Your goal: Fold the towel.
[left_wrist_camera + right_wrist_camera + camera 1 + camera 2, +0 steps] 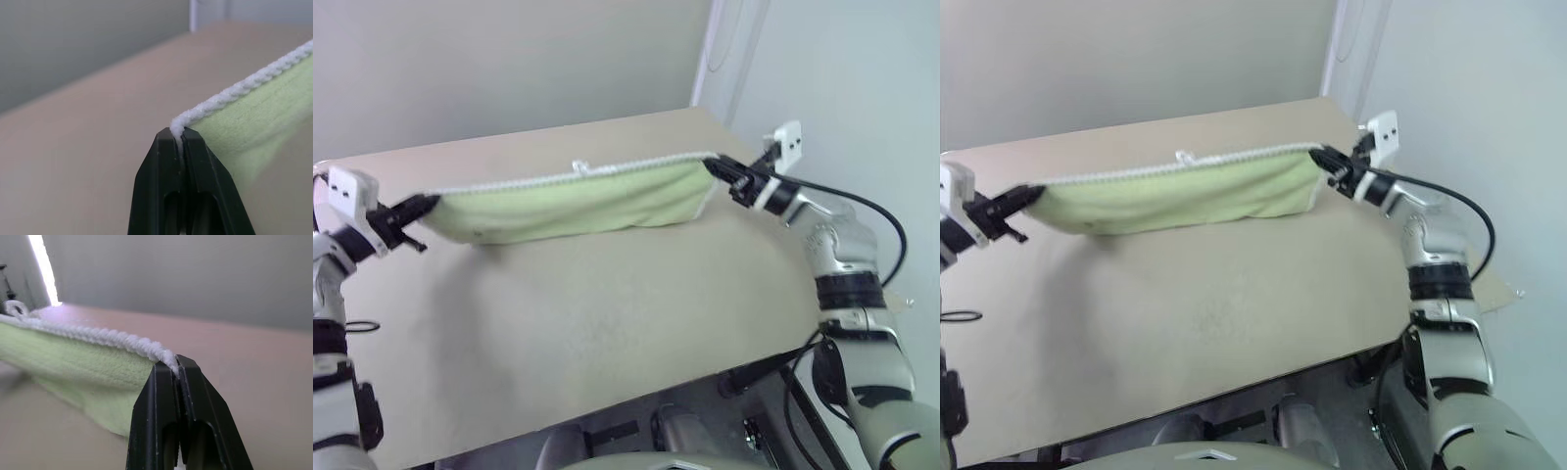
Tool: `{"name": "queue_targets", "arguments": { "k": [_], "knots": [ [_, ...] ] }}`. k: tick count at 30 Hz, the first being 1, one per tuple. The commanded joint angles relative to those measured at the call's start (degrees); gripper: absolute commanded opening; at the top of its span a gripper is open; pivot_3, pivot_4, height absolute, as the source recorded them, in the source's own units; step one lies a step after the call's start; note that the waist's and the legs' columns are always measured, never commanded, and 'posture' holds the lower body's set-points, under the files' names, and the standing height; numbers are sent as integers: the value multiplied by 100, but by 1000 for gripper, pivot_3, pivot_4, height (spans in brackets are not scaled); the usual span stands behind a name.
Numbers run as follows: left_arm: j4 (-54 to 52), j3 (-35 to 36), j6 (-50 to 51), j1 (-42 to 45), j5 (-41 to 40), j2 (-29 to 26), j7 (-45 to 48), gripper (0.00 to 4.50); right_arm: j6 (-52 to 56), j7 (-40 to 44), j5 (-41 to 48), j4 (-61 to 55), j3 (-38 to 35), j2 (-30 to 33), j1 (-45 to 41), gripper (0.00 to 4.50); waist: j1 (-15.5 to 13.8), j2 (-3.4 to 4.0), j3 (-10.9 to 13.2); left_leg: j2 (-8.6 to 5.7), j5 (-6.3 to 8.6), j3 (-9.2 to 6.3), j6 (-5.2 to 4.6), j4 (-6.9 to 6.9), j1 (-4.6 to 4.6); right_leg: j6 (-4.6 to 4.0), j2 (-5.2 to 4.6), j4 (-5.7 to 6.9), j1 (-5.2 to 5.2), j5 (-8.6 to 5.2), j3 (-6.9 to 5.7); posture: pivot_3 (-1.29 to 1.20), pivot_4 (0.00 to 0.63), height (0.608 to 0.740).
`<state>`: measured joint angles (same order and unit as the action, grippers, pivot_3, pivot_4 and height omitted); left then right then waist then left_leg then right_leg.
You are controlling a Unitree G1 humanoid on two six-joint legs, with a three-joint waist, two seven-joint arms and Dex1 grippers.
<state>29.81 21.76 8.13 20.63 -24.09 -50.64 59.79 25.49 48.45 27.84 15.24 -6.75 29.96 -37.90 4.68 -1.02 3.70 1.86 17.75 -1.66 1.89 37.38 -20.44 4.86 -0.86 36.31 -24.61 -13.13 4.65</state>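
The towel point(578, 201), pale lime-green with a white stitched top edge, hangs stretched between my two grippers above the beige table point(607, 323). A small white loop tag point(579, 167) sticks up near the middle of its top edge. My left gripper point(429, 204) is shut on the towel's left corner; the wrist view shows the white edging point(234, 90) pinched between its black fingers point(161, 181). My right gripper point(717, 166) is shut on the right corner, the edging point(98, 337) clamped in its fingers point(200, 411). The towel's lower edge hangs just above the tabletop.
The table's front edge point(636, 397) runs close to me, and its right edge point(783, 196) lies under my right arm. A grey wall point(509, 59) stands behind the table. A black cable point(867, 211) loops off the right wrist.
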Motion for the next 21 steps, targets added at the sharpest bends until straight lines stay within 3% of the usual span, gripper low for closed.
{"name": "queue_targets", "arguments": {
  "k": [1,6,14,18,21],
  "knots": [
    [-1068,588,419,-777,-346,-296,120,0,557,426,431,-1372,-45,410,627,36,-22,1,-1,1,0,-1,0,-1,9,0,2,2,5,0,0,0,0,740],
    [-1918,1106,758,-2059,-458,-346,224,0,1038,840,726,-2440,-36,892,1704,36,-71,3,0,4,-1,-2,-1,21,29,-11,14,5,24,-22,3,0,0,740],
    [-2340,1479,816,-3189,-402,-294,401,0,1364,989,1004,-3405,-197,1306,2947,36,-70,-5,-3,7,0,0,0,75,53,-13,13,8,66,-20,5,0,0,740],
    [-2319,1368,669,-3484,-261,-283,478,0,1409,1058,1119,-3680,-293,1477,3427,36,-71,-3,-2,7,1,1,0,69,49,-14,14,6,60,-21,5,0,0,740],
    [-2164,1211,660,-3260,-212,-249,371,0,1334,930,1045,-3512,-239,1428,3325,36,-71,-5,-2,7,1,1,0,69,46,-13,14,6,55,-21,5,0,0,740]
  ]
}}
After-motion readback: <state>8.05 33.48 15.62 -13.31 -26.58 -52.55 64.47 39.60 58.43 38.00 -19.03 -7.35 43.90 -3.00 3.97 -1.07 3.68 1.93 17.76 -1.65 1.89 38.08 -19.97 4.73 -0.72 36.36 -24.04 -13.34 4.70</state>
